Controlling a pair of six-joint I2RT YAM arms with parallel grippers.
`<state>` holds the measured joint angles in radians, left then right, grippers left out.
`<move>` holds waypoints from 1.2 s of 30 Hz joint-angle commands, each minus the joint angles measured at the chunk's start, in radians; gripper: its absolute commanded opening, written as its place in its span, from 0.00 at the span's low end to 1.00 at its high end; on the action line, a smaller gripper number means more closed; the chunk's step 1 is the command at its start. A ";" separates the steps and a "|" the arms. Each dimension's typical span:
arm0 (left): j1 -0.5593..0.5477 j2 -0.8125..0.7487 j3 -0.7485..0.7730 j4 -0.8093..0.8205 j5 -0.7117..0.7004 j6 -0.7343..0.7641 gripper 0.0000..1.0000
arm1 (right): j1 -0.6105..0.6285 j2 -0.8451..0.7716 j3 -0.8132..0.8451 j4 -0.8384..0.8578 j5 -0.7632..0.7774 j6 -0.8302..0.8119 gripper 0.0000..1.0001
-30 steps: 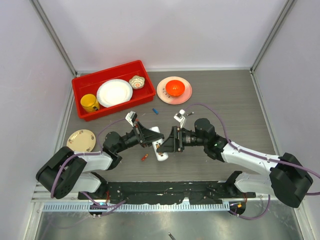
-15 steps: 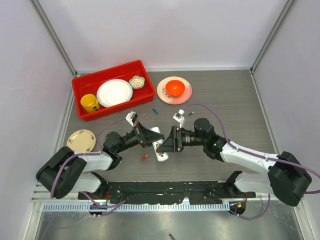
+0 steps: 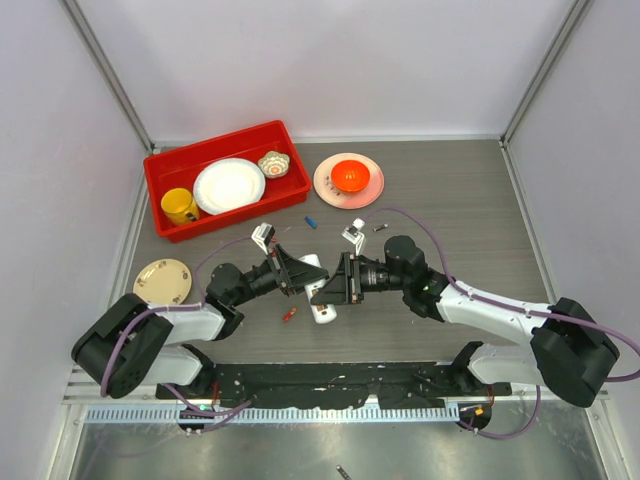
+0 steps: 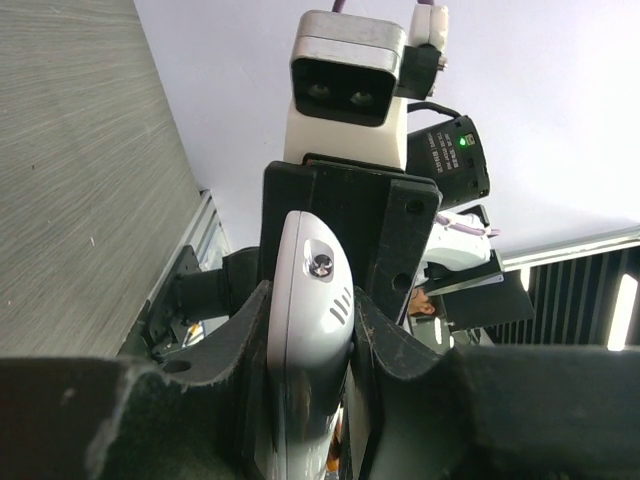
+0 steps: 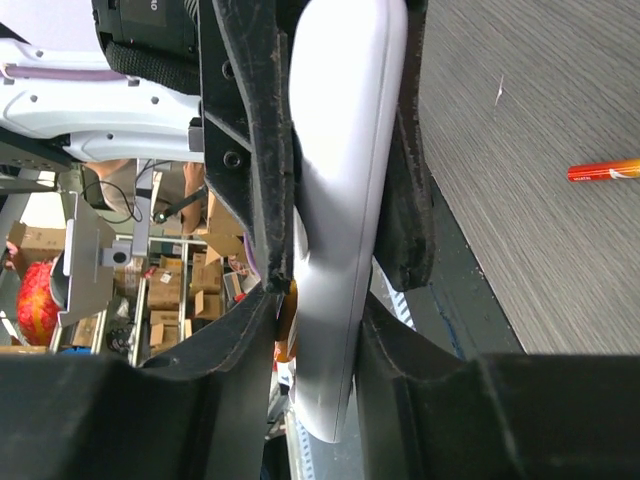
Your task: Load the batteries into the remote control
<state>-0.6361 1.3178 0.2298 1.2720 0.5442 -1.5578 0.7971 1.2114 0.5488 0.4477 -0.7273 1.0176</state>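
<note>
grey woodgrain table point(image 3: 470, 190), white walls point(image 3: 330, 60) round, orange-red battery point(image 3: 288, 315) lying loose.

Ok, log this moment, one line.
left gripper: shut on remote control | right gripper: shut on it too | orange-red battery: on table
</note>
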 commanded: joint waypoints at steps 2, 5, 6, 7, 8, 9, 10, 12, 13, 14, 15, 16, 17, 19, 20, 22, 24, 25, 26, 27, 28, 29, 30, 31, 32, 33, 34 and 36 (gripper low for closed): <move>-0.011 -0.042 0.031 0.274 -0.003 -0.027 0.00 | 0.020 0.022 0.030 -0.003 0.034 -0.022 0.27; -0.013 -0.046 0.031 0.274 -0.006 -0.027 0.00 | 0.030 0.027 0.030 -0.001 0.046 -0.016 0.22; -0.013 -0.045 0.029 0.274 -0.006 -0.024 0.00 | 0.033 0.028 0.028 0.000 0.052 -0.014 0.21; -0.016 -0.048 0.032 0.274 -0.009 -0.024 0.00 | 0.034 0.030 0.028 0.003 0.054 -0.014 0.20; -0.019 -0.046 0.032 0.274 -0.009 -0.021 0.00 | 0.036 0.030 0.027 0.006 0.055 -0.011 0.19; -0.022 -0.051 0.032 0.274 -0.015 -0.019 0.00 | 0.037 0.034 0.026 0.009 0.058 -0.008 0.18; -0.023 -0.051 0.034 0.274 -0.024 -0.019 0.00 | 0.039 0.037 0.026 0.011 0.060 -0.007 0.15; -0.033 -0.054 0.037 0.274 -0.030 -0.015 0.00 | 0.043 0.049 0.030 0.011 0.062 -0.004 0.10; -0.034 -0.055 0.040 0.274 -0.035 -0.015 0.00 | 0.045 0.053 0.031 0.009 0.066 -0.004 0.05; -0.040 -0.057 0.048 0.274 -0.036 -0.013 0.00 | 0.045 0.056 0.034 0.009 0.066 -0.002 0.03; -0.043 -0.055 0.051 0.274 -0.035 -0.012 0.00 | 0.047 0.057 0.034 0.009 0.068 -0.004 0.01; -0.045 -0.052 0.052 0.274 -0.036 -0.012 0.00 | 0.048 0.060 0.039 0.005 0.069 -0.005 0.01; -0.046 -0.051 0.052 0.274 -0.038 -0.012 0.00 | 0.048 0.060 0.039 0.002 0.069 -0.007 0.01; -0.050 -0.045 0.052 0.274 -0.039 -0.010 0.00 | 0.051 0.060 0.048 -0.023 0.074 -0.016 0.01; -0.051 -0.043 0.048 0.274 -0.041 -0.010 0.00 | 0.053 0.059 0.056 -0.044 0.089 -0.027 0.01; -0.053 -0.042 0.045 0.274 -0.044 -0.007 0.00 | 0.063 0.050 0.089 -0.154 0.129 -0.086 0.01; -0.054 -0.038 0.042 0.274 -0.049 -0.004 0.00 | 0.070 0.033 0.112 -0.275 0.213 -0.138 0.01; -0.056 -0.038 0.040 0.274 -0.050 -0.001 0.00 | 0.071 0.028 0.126 -0.300 0.241 -0.149 0.01; -0.057 -0.040 0.040 0.274 -0.050 0.001 0.00 | 0.077 0.017 0.135 -0.338 0.308 -0.165 0.01; -0.059 -0.038 0.040 0.274 -0.053 0.002 0.00 | 0.080 0.011 0.148 -0.415 0.340 -0.195 0.01; -0.059 -0.038 0.040 0.274 -0.053 0.004 0.00 | 0.082 0.008 0.166 -0.441 0.368 -0.206 0.01; -0.060 -0.037 0.040 0.274 -0.055 0.004 0.00 | 0.085 0.008 0.175 -0.484 0.396 -0.215 0.01; -0.060 -0.037 0.040 0.274 -0.055 0.004 0.00 | 0.085 0.007 0.175 -0.498 0.411 -0.218 0.01; -0.062 -0.037 0.039 0.274 -0.055 0.005 0.00 | 0.085 0.008 0.171 -0.491 0.404 -0.215 0.01; -0.062 -0.035 0.037 0.274 -0.055 0.005 0.00 | 0.085 0.007 0.165 -0.474 0.390 -0.212 0.01; -0.063 -0.035 0.039 0.274 -0.055 0.007 0.00 | 0.085 0.002 0.155 -0.415 0.356 -0.206 0.01; -0.063 -0.034 0.039 0.274 -0.053 0.007 0.00 | 0.085 -0.004 0.142 -0.393 0.345 -0.191 0.01; -0.063 -0.032 0.037 0.274 -0.053 0.010 0.00 | 0.085 -0.022 0.128 -0.325 0.321 -0.174 0.11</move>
<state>-0.6659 1.3041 0.2295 1.2655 0.4976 -1.4914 0.8772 1.1889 0.7006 0.0742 -0.5335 0.9073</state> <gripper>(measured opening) 0.314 0.347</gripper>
